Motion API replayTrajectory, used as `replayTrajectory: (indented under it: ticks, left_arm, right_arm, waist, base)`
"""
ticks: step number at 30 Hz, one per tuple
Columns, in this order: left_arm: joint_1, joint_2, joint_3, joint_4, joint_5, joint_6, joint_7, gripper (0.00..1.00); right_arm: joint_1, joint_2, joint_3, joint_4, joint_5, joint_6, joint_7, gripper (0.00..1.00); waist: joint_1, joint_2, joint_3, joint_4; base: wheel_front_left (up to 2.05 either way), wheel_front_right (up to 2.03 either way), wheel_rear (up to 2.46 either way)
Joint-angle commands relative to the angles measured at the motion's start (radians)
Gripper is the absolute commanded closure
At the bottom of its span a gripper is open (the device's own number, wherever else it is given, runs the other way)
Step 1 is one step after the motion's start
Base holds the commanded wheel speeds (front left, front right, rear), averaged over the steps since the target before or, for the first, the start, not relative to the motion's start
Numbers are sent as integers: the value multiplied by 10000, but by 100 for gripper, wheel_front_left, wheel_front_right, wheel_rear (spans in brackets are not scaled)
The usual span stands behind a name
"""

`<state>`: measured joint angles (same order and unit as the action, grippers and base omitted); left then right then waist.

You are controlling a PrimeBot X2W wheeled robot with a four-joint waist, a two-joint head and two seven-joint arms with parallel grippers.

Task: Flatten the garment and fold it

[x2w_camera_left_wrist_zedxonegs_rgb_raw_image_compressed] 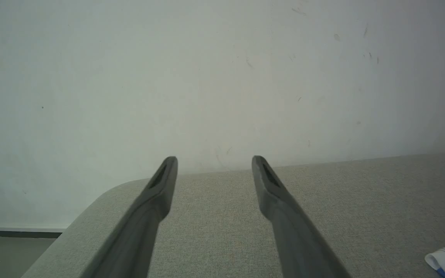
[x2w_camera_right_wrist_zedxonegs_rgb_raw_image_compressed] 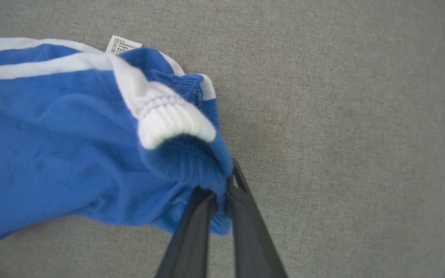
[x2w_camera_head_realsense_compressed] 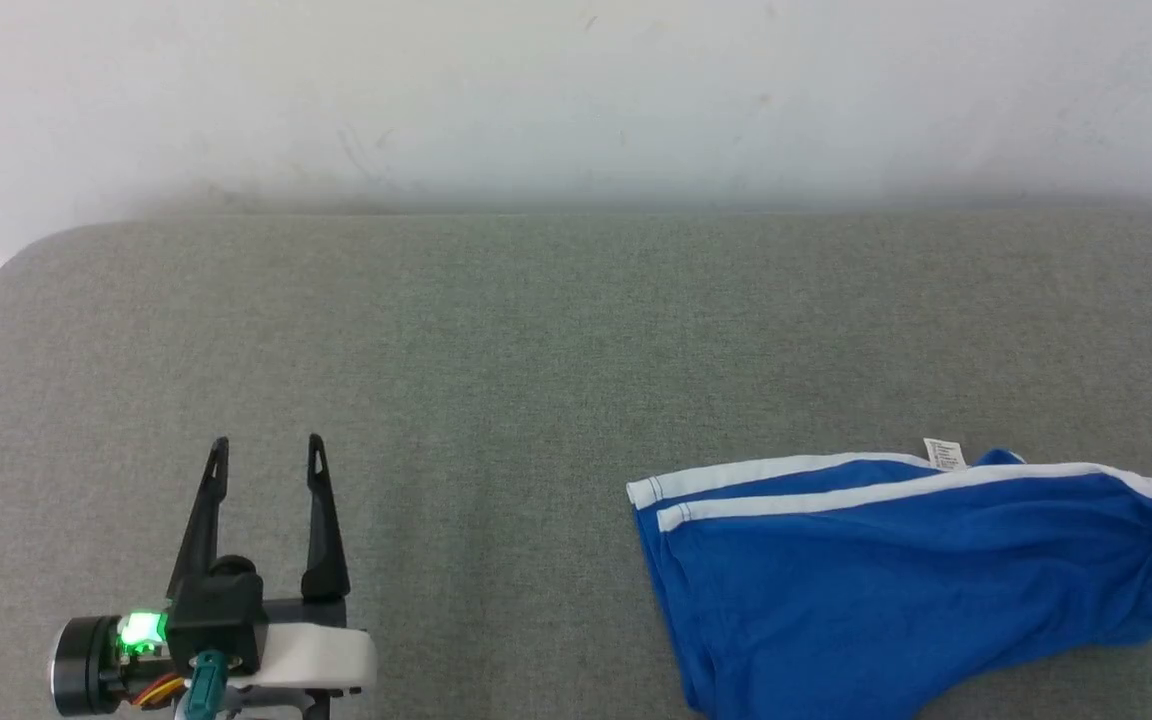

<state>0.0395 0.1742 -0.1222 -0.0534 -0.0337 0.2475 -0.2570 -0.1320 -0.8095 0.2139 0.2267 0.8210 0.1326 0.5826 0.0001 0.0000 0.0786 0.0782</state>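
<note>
Surface: grey woven fabric pad (x2w_camera_head_realsense_compressed: 536,350), under everything.
Garment: bright blue soft fabric shorts (x2w_camera_head_realsense_compressed: 886,580), rumpled, near right.
Right gripper (x2w_camera_right_wrist_zedxonegs_rgb_raw_image_compressed: 222,191): pinched the gathered waistband (x2w_camera_right_wrist_zedxonegs_rgb_raw_image_compressed: 185,158), probably to drag it flat.
Left gripper (x2w_camera_head_realsense_compressed: 267,445): fingers spread, empty, near left.

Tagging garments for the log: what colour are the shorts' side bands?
White side bands on bright blue shorts; clearest in the head view.

The left jaws are long, dark and slotted near the tips; behind them sit a white housing (x2w_camera_head_realsense_compressed: 321,655), green light (x2w_camera_head_realsense_compressed: 141,630) and teal plug (x2w_camera_head_realsense_compressed: 204,692).
</note>
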Motion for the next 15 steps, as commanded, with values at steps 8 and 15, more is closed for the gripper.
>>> replayTrajectory:
  ticks: [8, 15]
  left_arm:
    - [229, -128, 109, 12, 141, -130, -47, 0]
    - [191, -206, 74, 17, 212, -146, -47, 0]
  right_arm:
    - [411, 60, 15, -2324, 921, -19, 246, 100]
    - [86, 368, 477, -4441, 1152, -19, 641, 100]
  waist:
    - [-1, 0, -161, -24]
    - [-1, 0, -74, 74]
  base:
    - [0, 0, 0]
    - [0, 0, 0]
